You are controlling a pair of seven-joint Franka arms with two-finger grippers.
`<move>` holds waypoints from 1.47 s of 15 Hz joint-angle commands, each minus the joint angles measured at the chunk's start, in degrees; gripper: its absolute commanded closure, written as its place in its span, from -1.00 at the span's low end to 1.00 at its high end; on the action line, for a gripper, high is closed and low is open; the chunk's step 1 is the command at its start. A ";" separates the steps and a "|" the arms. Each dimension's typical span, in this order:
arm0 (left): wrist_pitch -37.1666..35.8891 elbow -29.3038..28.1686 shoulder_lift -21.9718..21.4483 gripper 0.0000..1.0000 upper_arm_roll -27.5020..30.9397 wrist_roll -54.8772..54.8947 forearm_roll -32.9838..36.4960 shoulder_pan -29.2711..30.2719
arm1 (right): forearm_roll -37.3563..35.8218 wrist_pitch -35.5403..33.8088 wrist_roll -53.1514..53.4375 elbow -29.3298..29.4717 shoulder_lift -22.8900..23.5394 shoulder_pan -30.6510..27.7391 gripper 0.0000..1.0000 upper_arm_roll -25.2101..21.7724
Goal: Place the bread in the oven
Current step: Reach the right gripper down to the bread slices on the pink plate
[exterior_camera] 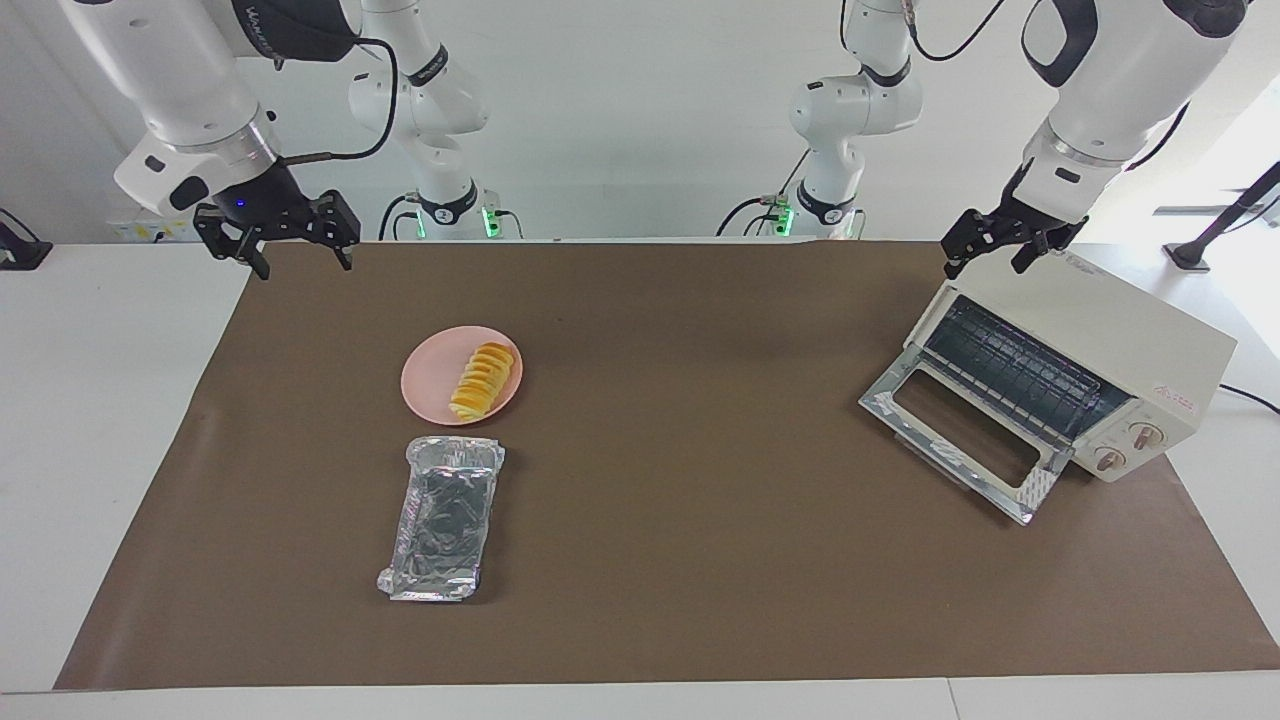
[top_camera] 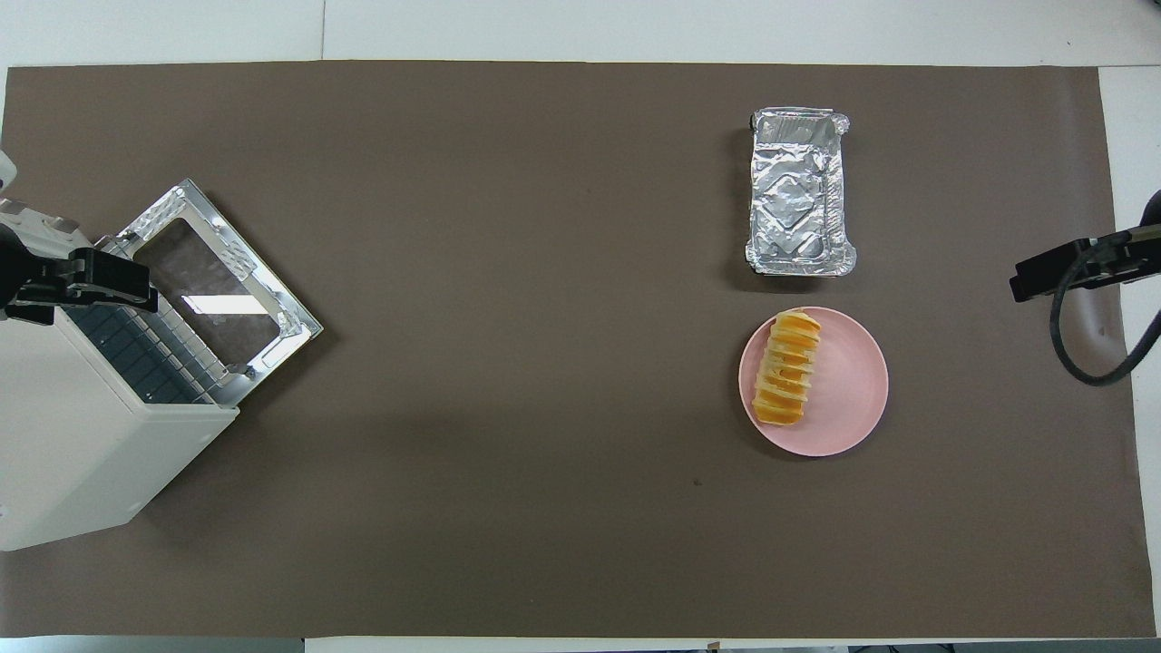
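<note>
Two grippers are seen up in the air, and nothing is held by either one. The right gripper hangs over the edge of the brown mat at the right arm's end of the worktop, with its fingers spread wide. The left gripper hangs just over the top of the oven, and its fingers are spread wide too.

The bread is laid on the pink plate, well apart from the oven. A silver foil tray is placed just beside the plate, farther from the robots. The oven is set at the left arm's end of the worktop. Its door is already dropped open, and the wire rack can be seen inside.

No step is really begun yet, it seems: the bread is not touched and the oven is ready. Next, the bread probably needs to be picked up. For that, the right gripper should be brought down over the plate, and the loaf should be pinched gently across its narrow sides so it is not squashed. Then it has to be carried across to the open oven.
</note>
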 commanded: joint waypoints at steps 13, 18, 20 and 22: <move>-0.39 -0.35 -0.80 -1.00 0.20 0.05 -0.81 0.25 | 0.08 13.93 4.22 -15.94 -6.46 3.17 -1.00 0.58; -0.39 -0.35 -0.80 -1.00 0.20 0.05 -0.81 0.25 | 0.08 22.90 16.88 -22.56 -2.27 10.29 -1.00 0.58; -0.39 -0.35 -0.80 -1.00 0.20 0.13 -0.81 0.25 | 0.08 27.99 19.00 -24.58 0.20 10.83 -1.00 0.58; -0.39 -0.35 -0.80 -1.00 0.20 0.05 -0.81 0.25 | 0.16 34.32 20.41 -27.21 2.31 11.35 -1.00 0.75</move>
